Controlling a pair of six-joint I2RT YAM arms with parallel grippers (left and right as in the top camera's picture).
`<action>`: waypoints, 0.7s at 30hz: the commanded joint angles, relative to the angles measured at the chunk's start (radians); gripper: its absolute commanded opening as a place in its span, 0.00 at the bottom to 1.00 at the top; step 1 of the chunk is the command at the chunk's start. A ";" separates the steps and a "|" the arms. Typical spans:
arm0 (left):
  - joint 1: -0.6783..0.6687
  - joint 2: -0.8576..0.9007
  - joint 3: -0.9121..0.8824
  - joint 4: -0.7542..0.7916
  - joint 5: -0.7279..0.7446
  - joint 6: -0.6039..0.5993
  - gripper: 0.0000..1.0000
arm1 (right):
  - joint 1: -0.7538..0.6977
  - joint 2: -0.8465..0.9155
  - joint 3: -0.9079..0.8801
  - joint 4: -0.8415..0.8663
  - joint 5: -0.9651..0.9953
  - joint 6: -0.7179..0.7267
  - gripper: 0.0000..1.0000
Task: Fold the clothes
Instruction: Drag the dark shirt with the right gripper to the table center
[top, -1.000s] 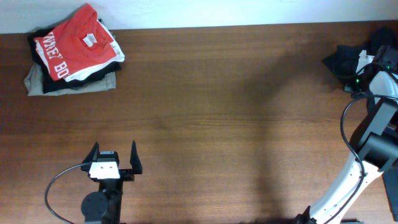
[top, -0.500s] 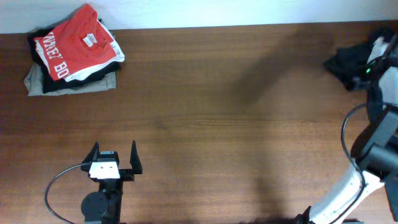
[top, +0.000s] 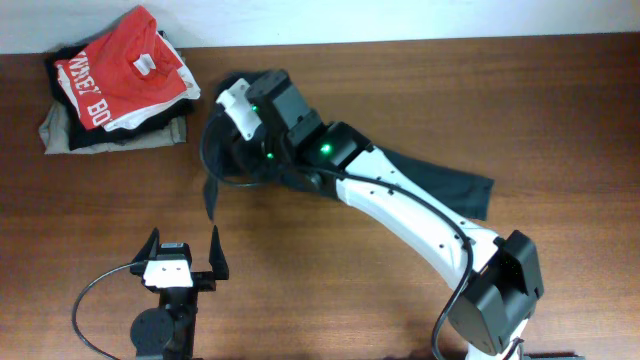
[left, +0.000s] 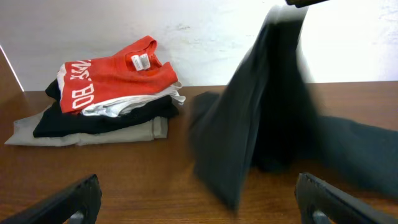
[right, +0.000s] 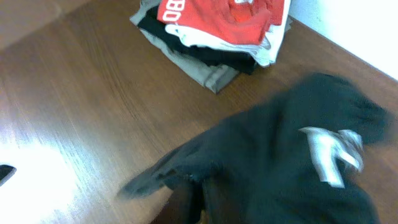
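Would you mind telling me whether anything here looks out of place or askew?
The dark garment is the odd one: bunched, hanging from the right gripper, one end trailing across the table instead of lying flat.

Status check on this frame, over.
Left end effector open, empty. Right end effector shut on dark charcoal garment, one end lifted, not yet folded. Red T-shirt stack apart, far-left corner.

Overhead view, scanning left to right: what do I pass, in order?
The folded pile topped by a red T-shirt → left gripper → right gripper, holding up the dark garment → that garment's loose end, farthest right.
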 joint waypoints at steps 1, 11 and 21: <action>0.004 0.000 -0.006 -0.001 0.008 0.012 0.99 | -0.055 0.000 0.013 0.007 0.089 0.026 0.65; 0.004 0.000 -0.006 -0.001 0.008 0.012 0.99 | -0.583 0.002 -0.130 -0.273 0.073 0.401 0.99; 0.004 0.000 -0.006 -0.001 0.008 0.012 0.99 | -0.653 0.002 -0.270 -0.176 -0.002 0.422 0.99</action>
